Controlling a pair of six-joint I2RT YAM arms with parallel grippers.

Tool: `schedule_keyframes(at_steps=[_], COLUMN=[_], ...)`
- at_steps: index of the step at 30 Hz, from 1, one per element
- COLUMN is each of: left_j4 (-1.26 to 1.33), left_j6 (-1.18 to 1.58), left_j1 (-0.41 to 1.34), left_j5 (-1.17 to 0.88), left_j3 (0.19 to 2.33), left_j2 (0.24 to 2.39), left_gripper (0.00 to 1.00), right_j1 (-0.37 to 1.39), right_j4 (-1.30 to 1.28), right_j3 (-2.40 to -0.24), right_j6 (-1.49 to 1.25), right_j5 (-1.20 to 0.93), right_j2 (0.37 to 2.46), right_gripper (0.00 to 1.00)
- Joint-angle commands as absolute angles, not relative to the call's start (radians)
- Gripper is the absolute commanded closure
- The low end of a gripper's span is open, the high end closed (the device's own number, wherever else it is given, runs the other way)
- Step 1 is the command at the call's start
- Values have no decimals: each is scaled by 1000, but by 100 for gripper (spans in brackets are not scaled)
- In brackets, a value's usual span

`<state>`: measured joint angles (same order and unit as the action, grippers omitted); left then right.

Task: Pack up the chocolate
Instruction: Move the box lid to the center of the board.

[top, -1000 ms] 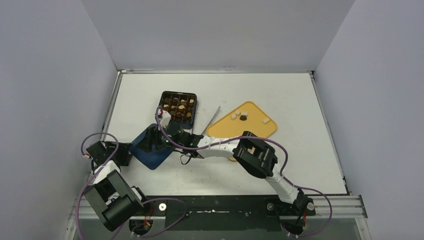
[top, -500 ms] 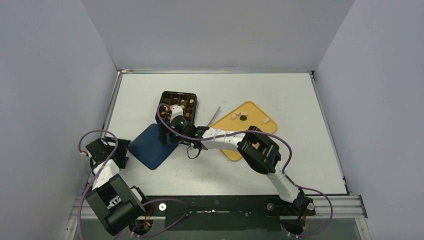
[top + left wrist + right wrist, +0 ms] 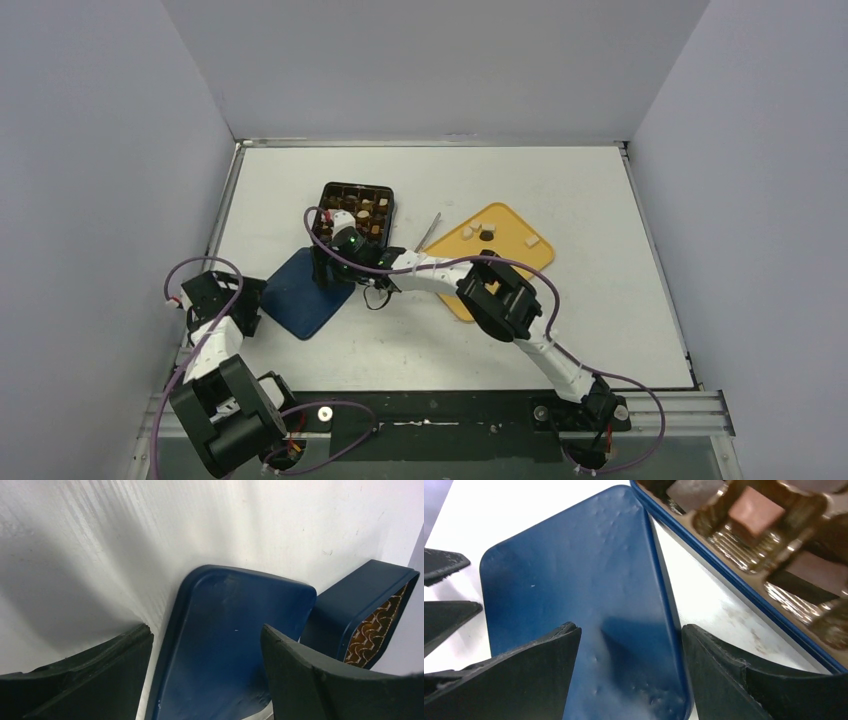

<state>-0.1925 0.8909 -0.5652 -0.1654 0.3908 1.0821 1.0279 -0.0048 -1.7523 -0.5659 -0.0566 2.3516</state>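
**Reaching for the lid: box left uncovered for packing**

Found the left claw [image 3: 205, 635] spread wide and empty at the near left, with the blue lid [image 3: 230, 630] flat on the worktop [image 3: 560, 190] just ahead of its fingers. Found the right claw [image 3: 626, 630] gaping too, holding nothing, poised over the lid's far side just beside the box [image 3: 724, 575]. Compared with a second before: saw the lid, already flat then, lying unmoved, and the right claw edged closer to the box. Judged the lid step still under way, with the box open to receive more. Further out, placed the chocolate [image 3: 756, 512] mostly in the box cells, though some cells looked vacant. Noted the metal tongs [image 3: 428, 231] lying between box and yellow tray [image 3: 500, 262], untouched. Farthest right, spotted a few pale pieces [image 3: 478, 228] loose on the tray, well apart from both claws. Reckoned these remained to be carried across into the box.
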Motion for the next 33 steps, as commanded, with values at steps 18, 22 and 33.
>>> schedule_keyframes(at_steps=[18, 22, 33], left_j4=[-289, -308, -302], left_j6=[926, 913, 928], left_j1=[-556, -555, -553], left_j5=[-144, -129, -163], left_j3=[372, 380, 363], left_j2=[1062, 1072, 1062], left_gripper=[23, 22, 23], right_j1=[1053, 1058, 1065], right_j4=[253, 324, 510], right_j3=[-1754, -1710, -1589], right_j6=[-775, -824, -924], right_j5=[-398, -414, -445], right_j2=[2273, 2242, 2181], right_gripper=[29, 29, 31])
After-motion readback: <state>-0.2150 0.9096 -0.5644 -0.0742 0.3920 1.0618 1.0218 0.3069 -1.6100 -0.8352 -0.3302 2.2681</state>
